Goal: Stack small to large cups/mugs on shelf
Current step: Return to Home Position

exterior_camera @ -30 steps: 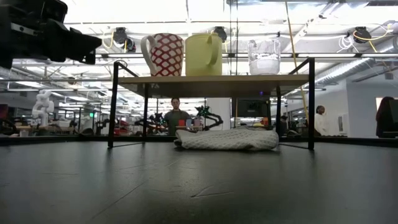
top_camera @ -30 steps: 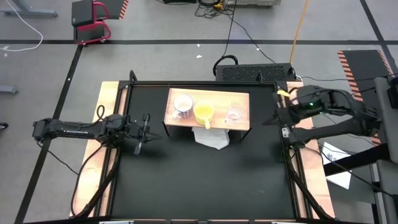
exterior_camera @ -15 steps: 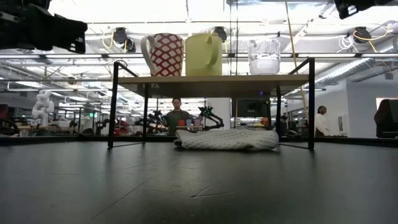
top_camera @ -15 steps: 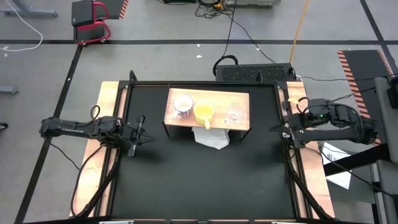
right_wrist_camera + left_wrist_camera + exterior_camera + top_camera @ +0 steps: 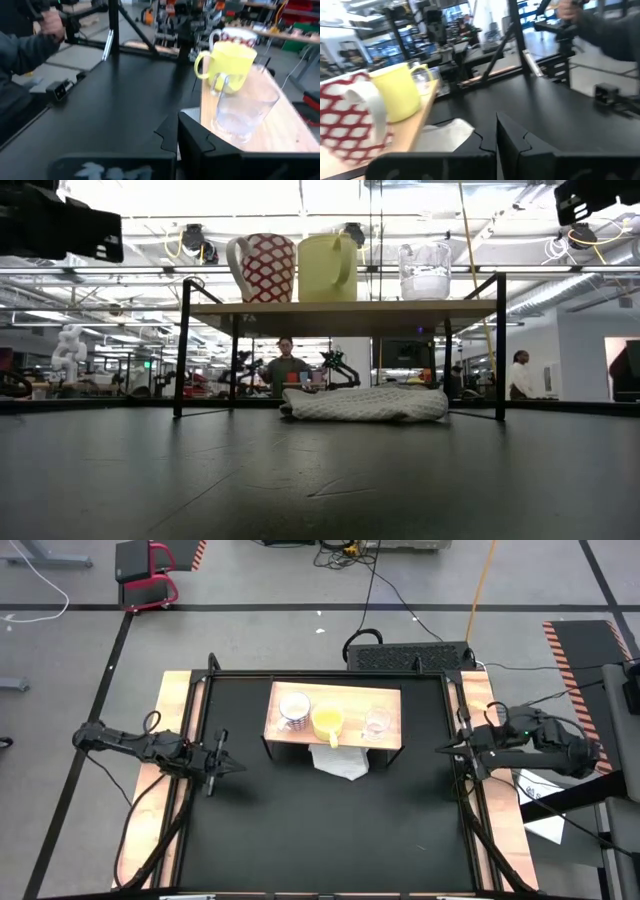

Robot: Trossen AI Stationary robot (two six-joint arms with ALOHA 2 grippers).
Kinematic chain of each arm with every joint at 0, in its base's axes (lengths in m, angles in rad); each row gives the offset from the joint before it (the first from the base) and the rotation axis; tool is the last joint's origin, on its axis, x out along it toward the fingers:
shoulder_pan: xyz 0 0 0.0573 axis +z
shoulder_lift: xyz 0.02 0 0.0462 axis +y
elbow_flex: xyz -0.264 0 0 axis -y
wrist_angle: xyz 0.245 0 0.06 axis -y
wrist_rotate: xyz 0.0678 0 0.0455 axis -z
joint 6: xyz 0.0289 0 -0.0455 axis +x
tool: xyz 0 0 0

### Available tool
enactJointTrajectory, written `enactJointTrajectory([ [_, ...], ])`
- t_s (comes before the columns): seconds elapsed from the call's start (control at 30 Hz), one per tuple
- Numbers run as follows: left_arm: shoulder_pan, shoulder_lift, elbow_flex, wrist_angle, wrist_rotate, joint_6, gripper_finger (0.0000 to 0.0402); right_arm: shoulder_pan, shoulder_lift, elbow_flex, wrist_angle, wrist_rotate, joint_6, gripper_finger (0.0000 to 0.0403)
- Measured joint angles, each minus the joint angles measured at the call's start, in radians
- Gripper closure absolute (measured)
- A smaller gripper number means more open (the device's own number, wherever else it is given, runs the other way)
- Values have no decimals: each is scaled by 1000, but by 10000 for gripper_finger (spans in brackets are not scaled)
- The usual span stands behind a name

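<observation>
Three vessels stand upright in one row on the shelf (image 5: 350, 698), mouths up: one red-and-white patterned mug (image 5: 293, 711), one yellow mug (image 5: 327, 721) and one clear glass cup (image 5: 377, 722). The single shelf has its long side running across the bench (image 5: 330, 830), from the left claw's side to the right claw's side, and the row of vessels follows that line. The patterned mug is nearest the left claw (image 5: 236, 767), the glass cup is nearest the right claw (image 5: 441, 748), and the yellow mug sits between them. Seen from above, the yellow mug's handle points to the shelf's front edge. In the low view the patterned mug's handle juts toward the left claw's side. The glass cup's handle points to the front and toward the left claw's side.

Both claws are pinched narrow, fingers pressed together and holding nothing. Each hangs at its own side edge of the bench with its tips aimed inward. The shelf is well apart from both, ahead of each and a little toward the back. One white cloth (image 5: 340, 762) lies on the bench at the shelf's front edge, between the two claws
</observation>
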Motion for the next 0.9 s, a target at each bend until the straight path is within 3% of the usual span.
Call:
enactJointTrajectory([
  [0.27,-11,0,0,13,-155,36,399,0,-30,-27,53,0,3,403],
  [0.67,-11,0,0,23,-157,53,397,0,-30,-126,195,-15,90,403],
  [0.9,-11,0,0,-2,-154,56,396,0,-28,-267,456,-33,181,403],
])
